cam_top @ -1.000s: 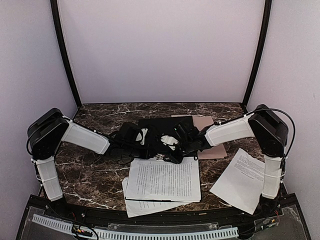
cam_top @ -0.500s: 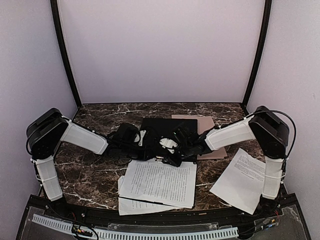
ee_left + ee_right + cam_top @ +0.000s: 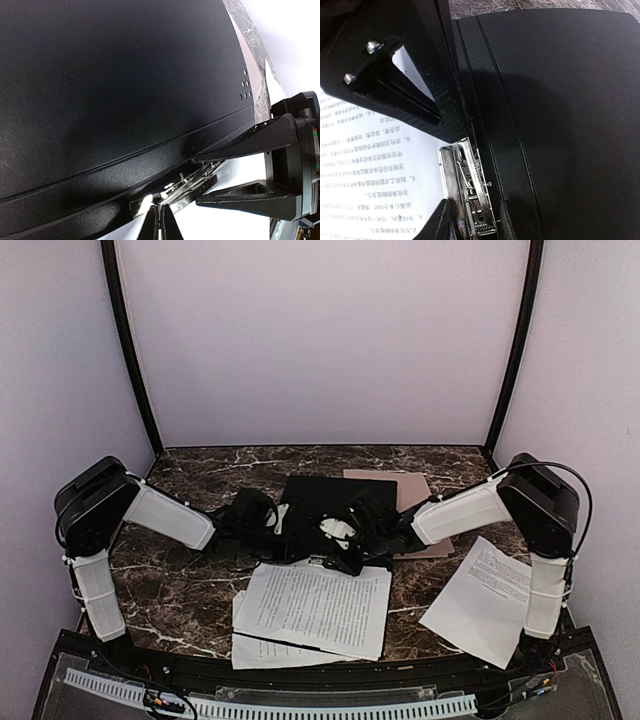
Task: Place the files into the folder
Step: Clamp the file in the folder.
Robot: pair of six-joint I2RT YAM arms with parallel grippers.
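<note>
Lying just by r. pincer: files

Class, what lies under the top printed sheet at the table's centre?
Another printed sheet pokes out along its left and near edges; the rest is covered.

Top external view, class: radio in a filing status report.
Left end effector shut, right end effector straddling metal clip. Printed sheets unfiled. Black folder overlaps tan folder.

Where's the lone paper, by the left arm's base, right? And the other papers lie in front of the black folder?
Not quite. The lone paper lies by the right arm's base, not the left; the top view shows it. The other papers do lie in front of the black folder.
</note>
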